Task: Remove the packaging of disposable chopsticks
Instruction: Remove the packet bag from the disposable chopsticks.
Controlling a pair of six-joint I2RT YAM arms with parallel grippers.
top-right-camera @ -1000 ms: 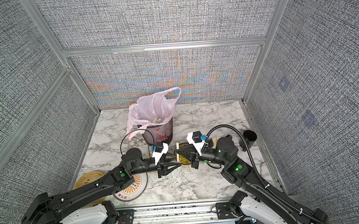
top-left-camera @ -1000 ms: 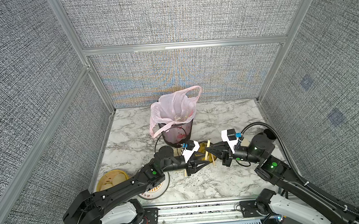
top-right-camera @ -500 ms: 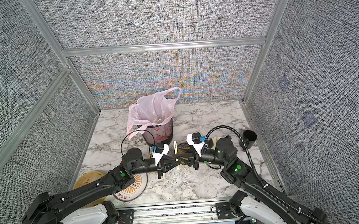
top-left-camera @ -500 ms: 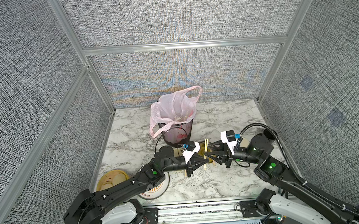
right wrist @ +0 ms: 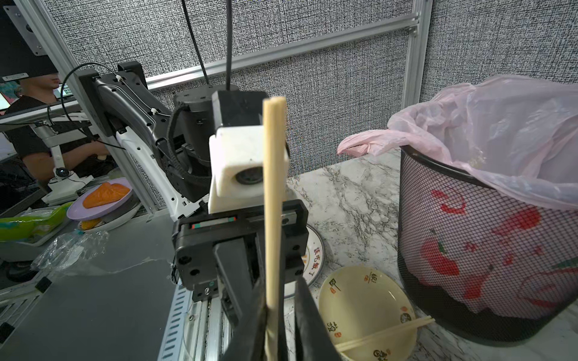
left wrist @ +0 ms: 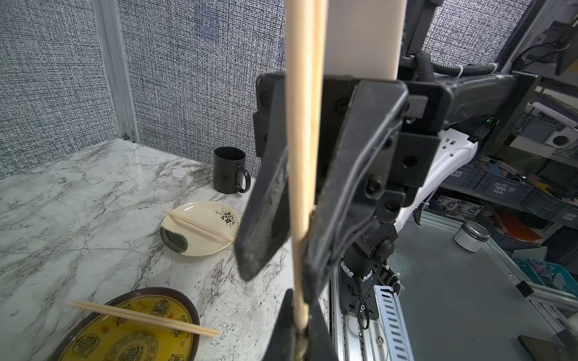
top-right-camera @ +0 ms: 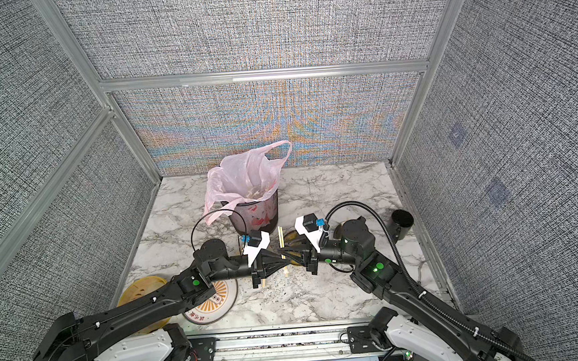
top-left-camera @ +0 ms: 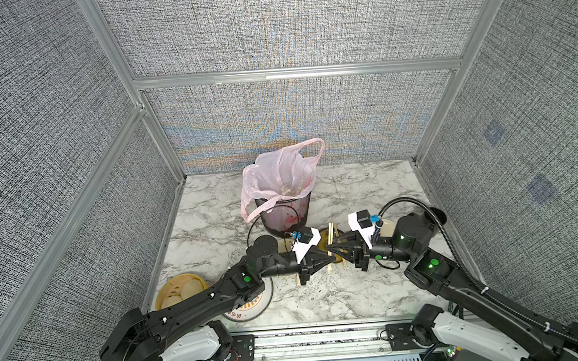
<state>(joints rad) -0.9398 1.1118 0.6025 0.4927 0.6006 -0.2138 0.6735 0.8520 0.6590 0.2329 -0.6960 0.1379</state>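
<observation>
Bamboo chopsticks (left wrist: 301, 156) are clamped in the left hand (top-left-camera: 321, 258) mid-unwrap, the right hand (top-left-camera: 336, 248) can't be called either way, so a pinch-and-pull's probably needed.

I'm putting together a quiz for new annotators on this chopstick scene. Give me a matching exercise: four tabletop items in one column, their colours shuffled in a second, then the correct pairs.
Items
1. mug
2. bag lining the mesh bin
3. dark-rimmed plate, inner face
4. bowl beside the bin

Colours
a. pink
b. cream
c. black
d. yellow

Pairs: 1-c, 2-a, 3-d, 4-b
</observation>
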